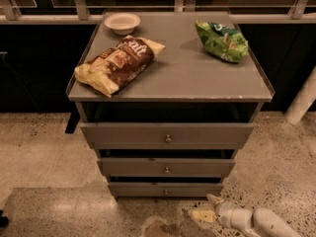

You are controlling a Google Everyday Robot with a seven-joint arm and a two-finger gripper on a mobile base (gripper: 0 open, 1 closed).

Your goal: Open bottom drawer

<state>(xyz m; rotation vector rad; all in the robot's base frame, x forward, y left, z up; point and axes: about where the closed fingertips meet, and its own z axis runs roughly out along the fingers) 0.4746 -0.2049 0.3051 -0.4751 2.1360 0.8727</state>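
Observation:
The grey three-drawer cabinet (170, 78) stands in the middle of the view. Its bottom drawer (143, 189) is the lowest and thinnest front, with a small brass knob (166, 191) at its centre, and sits about level with the drawers above. My gripper (205, 207) is low at the bottom right, just above the floor, just below the right part of the bottom drawer's front. Its two fingers point left and stand apart, holding nothing. It does not touch the drawer.
On the cabinet top lie a brown and yellow chip bag (118, 63), a green chip bag (222, 41) and a white bowl (122, 21). The middle drawer (133, 167) and top drawer (123, 135) sit above. A white post (301, 105) stands at the right.

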